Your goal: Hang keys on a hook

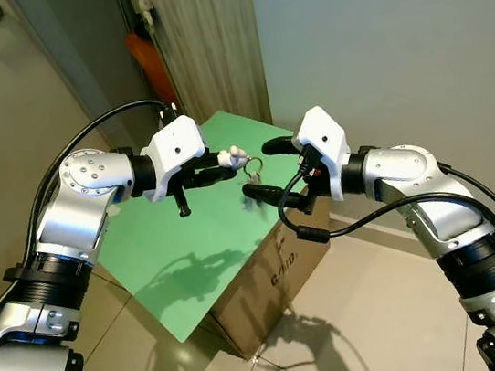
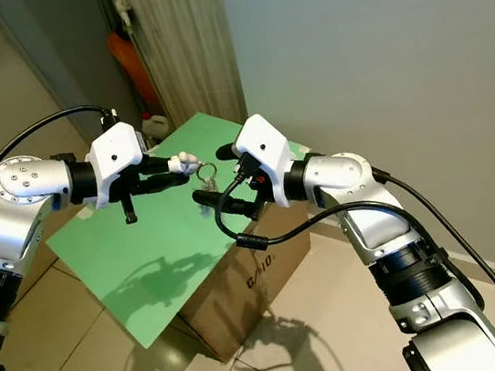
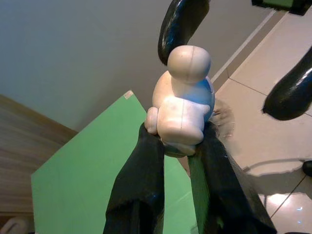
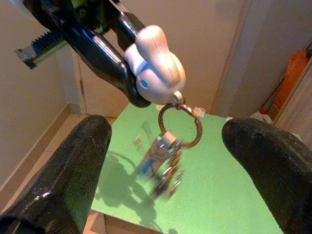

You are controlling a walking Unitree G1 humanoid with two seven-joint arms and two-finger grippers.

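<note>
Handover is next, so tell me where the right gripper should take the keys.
Probably by the ring, which hangs open and bare below the white figure pinched in the left gripper. The right gripper is open beside it; bring one finger through the loop from its own side, clear of the dangling keys.

I see open air above the green worktop [image 1: 180,260]; nothing sits on it, so either arm can pass over it. The left gripper [image 1: 233,164] pinches a white figure [image 1: 236,157], with the key ring [image 4: 179,125] and keys [image 4: 163,161] dangling under it, right in the gap between the right gripper's [image 1: 279,173] spread jaws. Both arms crowd that spot, little room between them. Plain wall [image 1: 394,45] close behind the right arm, wood-grain panel [image 1: 208,39] behind the worktop's far corner. Cardboard box [image 1: 275,283] under the worktop; tiled floor [image 1: 376,315] beside it is free.
</note>
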